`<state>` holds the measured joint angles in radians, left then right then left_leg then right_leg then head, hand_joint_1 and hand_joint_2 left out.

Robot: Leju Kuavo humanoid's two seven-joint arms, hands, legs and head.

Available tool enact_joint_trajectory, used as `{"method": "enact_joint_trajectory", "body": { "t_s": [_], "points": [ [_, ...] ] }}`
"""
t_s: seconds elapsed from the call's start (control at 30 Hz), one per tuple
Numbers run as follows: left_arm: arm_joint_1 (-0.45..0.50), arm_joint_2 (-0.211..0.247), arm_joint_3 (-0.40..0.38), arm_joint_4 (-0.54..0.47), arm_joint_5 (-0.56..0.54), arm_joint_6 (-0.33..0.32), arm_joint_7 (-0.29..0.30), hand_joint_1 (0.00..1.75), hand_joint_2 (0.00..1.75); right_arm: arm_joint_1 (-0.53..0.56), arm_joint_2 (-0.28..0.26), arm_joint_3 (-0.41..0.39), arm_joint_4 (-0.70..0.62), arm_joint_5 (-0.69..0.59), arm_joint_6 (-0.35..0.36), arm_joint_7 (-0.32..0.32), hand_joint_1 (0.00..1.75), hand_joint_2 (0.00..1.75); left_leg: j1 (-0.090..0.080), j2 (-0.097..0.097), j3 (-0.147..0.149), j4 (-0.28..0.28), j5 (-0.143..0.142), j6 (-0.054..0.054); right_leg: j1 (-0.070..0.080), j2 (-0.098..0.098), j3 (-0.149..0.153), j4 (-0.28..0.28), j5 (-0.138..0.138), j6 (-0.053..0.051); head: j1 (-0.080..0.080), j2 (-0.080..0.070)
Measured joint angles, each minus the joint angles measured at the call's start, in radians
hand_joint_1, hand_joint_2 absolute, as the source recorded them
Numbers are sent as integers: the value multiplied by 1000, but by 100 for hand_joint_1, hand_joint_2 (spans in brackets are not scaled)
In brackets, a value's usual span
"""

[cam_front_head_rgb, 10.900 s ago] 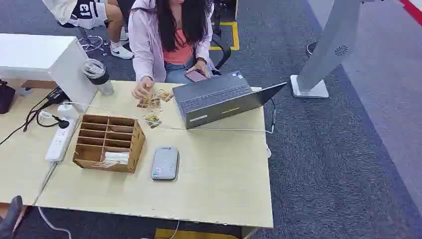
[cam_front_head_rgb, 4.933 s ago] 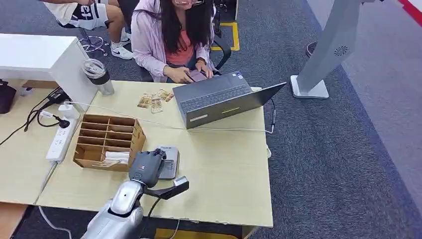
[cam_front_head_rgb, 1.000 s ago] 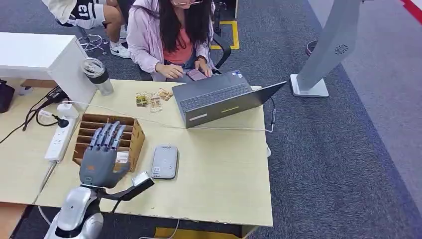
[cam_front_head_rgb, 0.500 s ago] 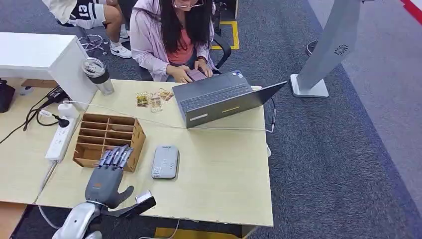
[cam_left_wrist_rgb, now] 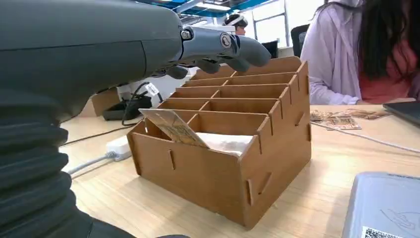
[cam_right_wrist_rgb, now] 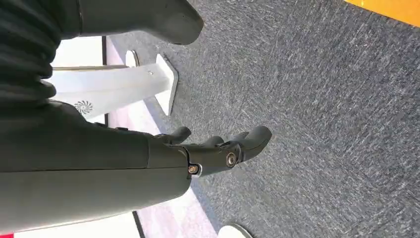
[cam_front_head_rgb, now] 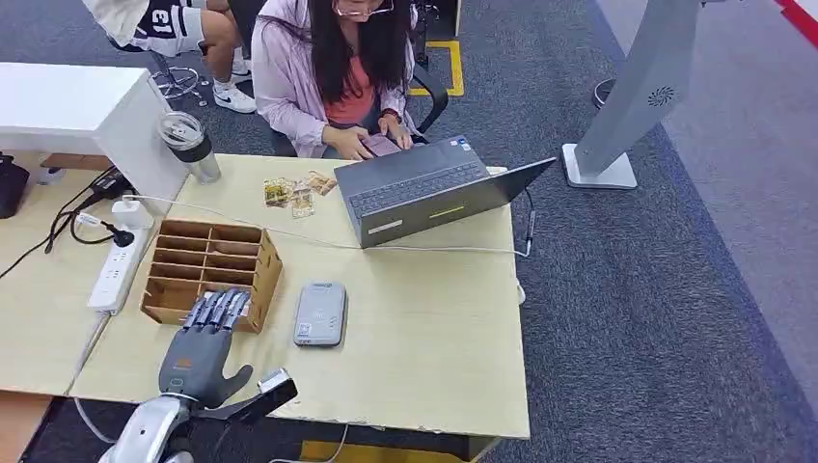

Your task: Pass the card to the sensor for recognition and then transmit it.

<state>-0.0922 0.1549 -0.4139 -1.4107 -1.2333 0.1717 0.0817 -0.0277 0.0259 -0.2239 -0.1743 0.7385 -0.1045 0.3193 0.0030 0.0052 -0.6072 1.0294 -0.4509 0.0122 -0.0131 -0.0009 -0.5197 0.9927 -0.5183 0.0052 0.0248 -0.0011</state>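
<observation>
Lowered and drawn back since a moment ago, the left hand (cam_front_head_rgb: 201, 352) now hangs at the near end of the wooden organizer (cam_front_head_rgb: 253, 253).
Its fingers (cam_left_wrist_rgb: 233, 45) are straight, slightly apart, holding nothing, above the nearest slot where the card (cam_left_wrist_rgb: 173, 127) leans tilted. The sensor (cam_front_head_rgb: 320, 313) lies just beside the organizer. The right hand (cam_right_wrist_rgb: 208, 151) hangs empty, fingers loosely extended, over carpet.

Card (cam_left_wrist_rgb: 173, 126) in the organizer's (cam_front_head_rgb: 259, 275) nearest compartment, sensor (cam_front_head_rgb: 320, 313) just right, laptop (cam_front_head_rgb: 424, 193) behind.
</observation>
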Motion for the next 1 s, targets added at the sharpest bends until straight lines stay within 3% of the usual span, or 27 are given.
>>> {"method": "enact_joint_trajectory", "body": {
  "t_s": [0.17, 0.63, 1.0],
  "points": [
    [-19, 1, 35, 27, -7, 34, 25, 0, 175, 0, 0, -8, 0, 29, 14, -2, 0, 175, 0, 0, 0, 0, 0, 0, 0, 0, 0, 0, 0, 0, 0, 0],
    [-80, -10, 155, 119, -16, 132, -3, 0, 175, -1, 0, -16, 0, 78, 31, -7, 0, 175, 0, 0, 0, 0, 1, -1, 0, 0, 0, 0, 0, 0, 0, 0],
    [-93, -11, 190, 161, 1, 154, -30, 0, 175, -1, 0, -19, 0, 89, 33, -9, 0, 175, 0, 0, 0, 0, 1, -1, 0, 0, 0, 0, 0, 0, 0, 0]
  ]
}}
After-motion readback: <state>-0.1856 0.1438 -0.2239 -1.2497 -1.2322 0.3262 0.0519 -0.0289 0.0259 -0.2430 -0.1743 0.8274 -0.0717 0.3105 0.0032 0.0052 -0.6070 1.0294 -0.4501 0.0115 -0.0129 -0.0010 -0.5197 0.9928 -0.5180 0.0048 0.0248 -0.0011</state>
